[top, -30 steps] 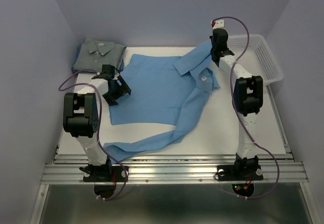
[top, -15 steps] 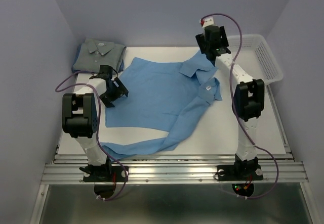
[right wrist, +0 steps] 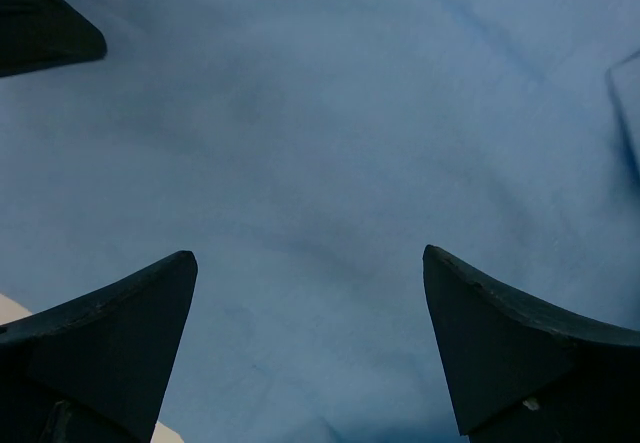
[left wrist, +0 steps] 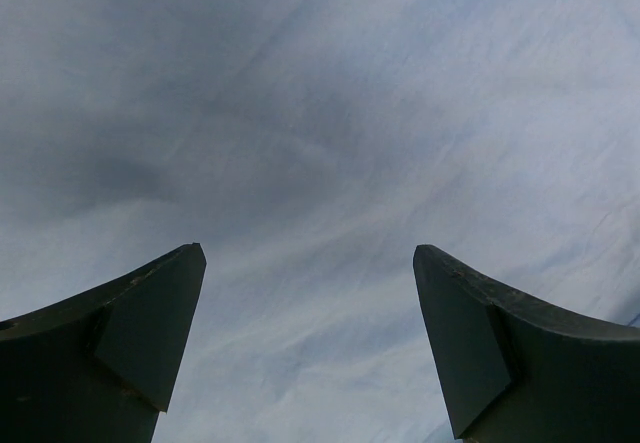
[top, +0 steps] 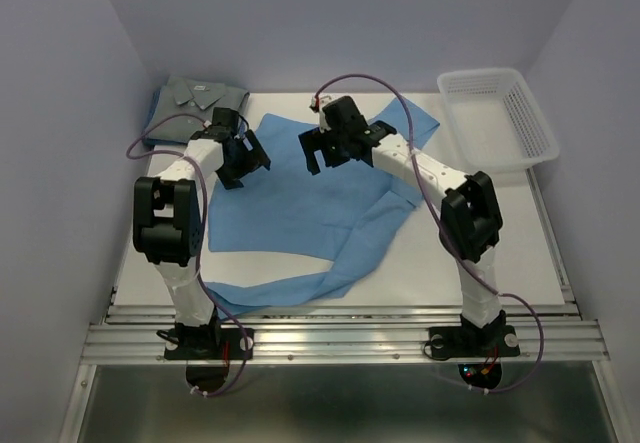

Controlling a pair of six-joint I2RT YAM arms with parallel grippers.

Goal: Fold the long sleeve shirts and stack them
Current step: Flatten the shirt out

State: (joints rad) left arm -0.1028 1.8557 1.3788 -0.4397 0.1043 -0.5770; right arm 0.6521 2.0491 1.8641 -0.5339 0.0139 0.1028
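Note:
A light blue long sleeve shirt [top: 290,208] lies spread over the middle of the white table, one sleeve [top: 265,290] trailing toward the front edge. A grey long sleeve shirt [top: 195,98] sits folded at the back left corner. My left gripper [top: 248,166] hovers over the blue shirt's back left part, open, with only blue cloth [left wrist: 330,133] beneath its fingers [left wrist: 140,333]. My right gripper [top: 325,158] hangs open above the shirt's upper middle; its wrist view shows blue cloth [right wrist: 330,163] and nothing between the fingers [right wrist: 500,343].
A white mesh basket [top: 515,148] stands at the back right corner. Bare white table [top: 490,253] shows to the right of the shirt. A dark finger tip [right wrist: 40,23], apparently the other gripper's, enters the right wrist view at top left. Walls close in on three sides.
My right gripper held the shirt's shoulder up near the basket, let it go and swung left over the shirt's middle. The left gripper moved a little toward the back.

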